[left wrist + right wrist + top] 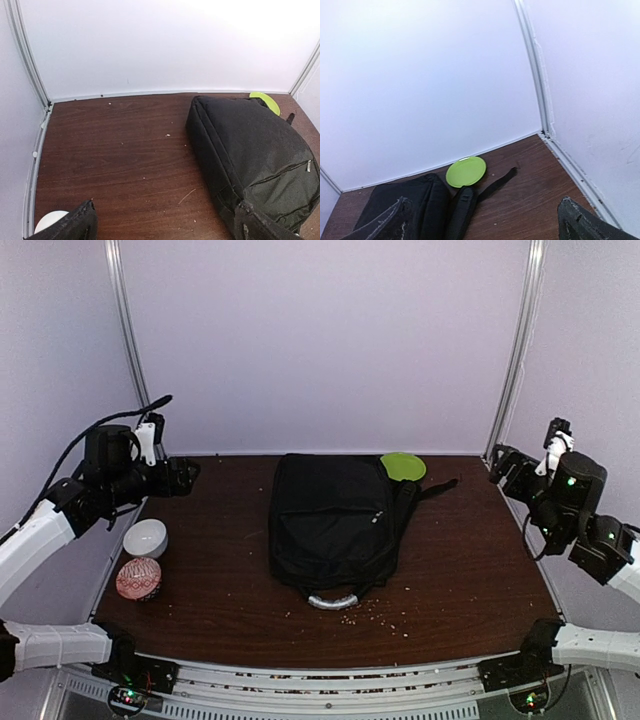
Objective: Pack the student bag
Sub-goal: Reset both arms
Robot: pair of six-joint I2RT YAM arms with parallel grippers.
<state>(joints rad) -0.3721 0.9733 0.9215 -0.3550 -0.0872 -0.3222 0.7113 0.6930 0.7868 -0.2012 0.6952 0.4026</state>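
The student bag (335, 525), a large black backpack, lies flat mid-table with its grey handle (332, 601) toward the front edge; it also shows as the bag (255, 145) and the bag (405, 205). One shoulder strap (502, 184) trails out to the right. My left gripper (183, 474) hovers over the back left of the table, open and empty, its fingertips (70, 225) wide apart with bare wood between them. My right gripper (503, 465) is raised at the back right, open too, with nothing between its fingertips (585, 222).
A lime green plate (403, 466) lies at the bag's far right corner, partly under it, seen as the plate (466, 171). A white bowl (146, 537) and a red patterned round object (138, 579) sit at the left edge. Crumbs dot the wood near the handle.
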